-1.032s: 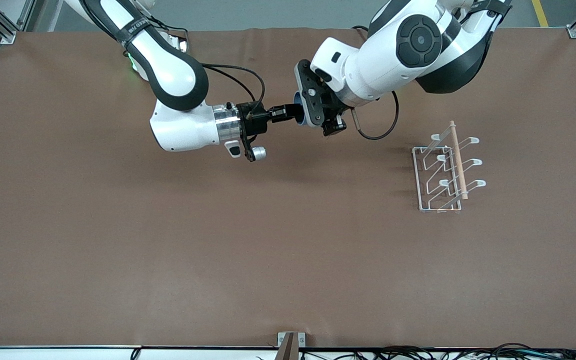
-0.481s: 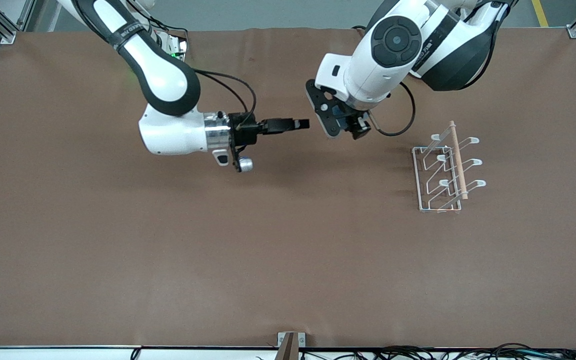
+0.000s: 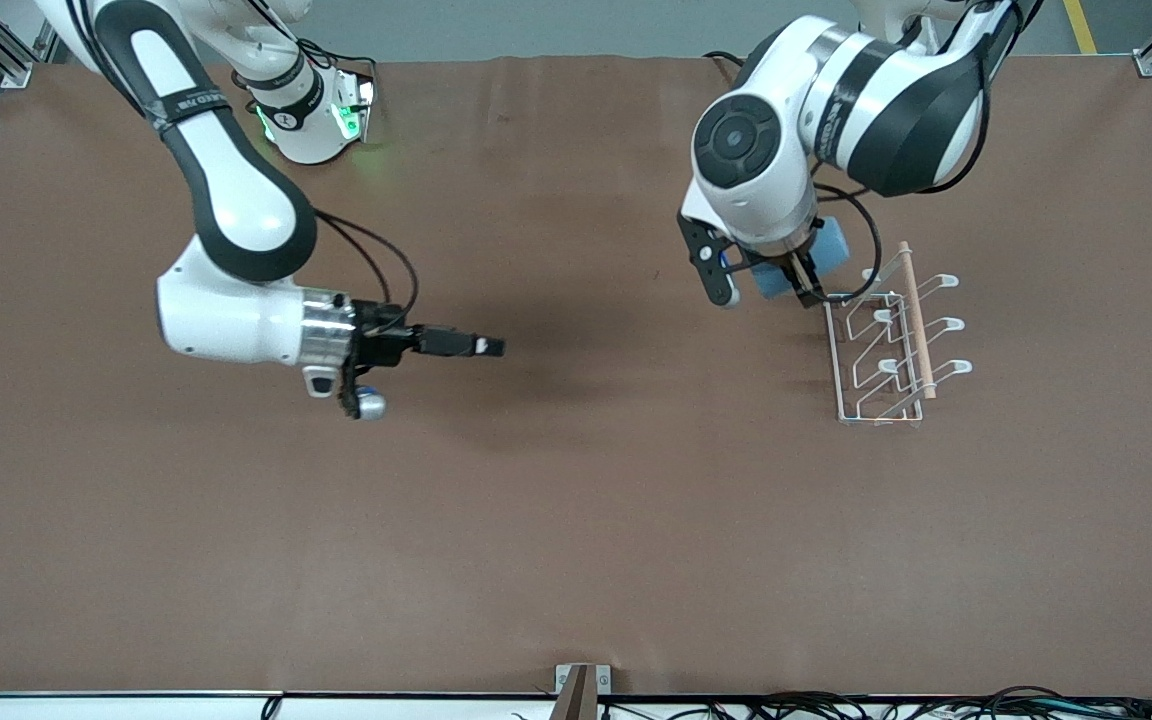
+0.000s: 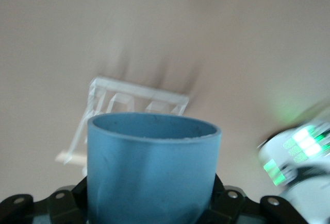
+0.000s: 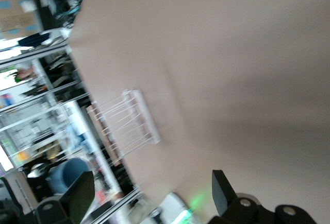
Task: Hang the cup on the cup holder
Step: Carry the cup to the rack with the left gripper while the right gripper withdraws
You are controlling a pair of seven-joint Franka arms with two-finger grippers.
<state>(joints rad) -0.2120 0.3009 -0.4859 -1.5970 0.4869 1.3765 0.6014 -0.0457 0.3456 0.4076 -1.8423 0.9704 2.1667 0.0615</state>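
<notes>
My left gripper is shut on the light-blue cup and holds it in the air beside the cup holder's end that lies farther from the front camera. The cup holder is a white wire rack with a wooden rod along its top. In the left wrist view the cup fills the lower middle, with the cup holder past its rim. My right gripper is open and empty over the bare middle of the table. Its two fingers stand wide apart in the right wrist view.
The brown table cover has nothing else on it. The right arm's base with a green light stands at the table's edge farthest from the front camera. A small bracket and cables lie along the nearest edge.
The right gripper let go of the cup and drew back toward its own end of the table. The left gripper kept the cup and carried it over to the cup holder.
</notes>
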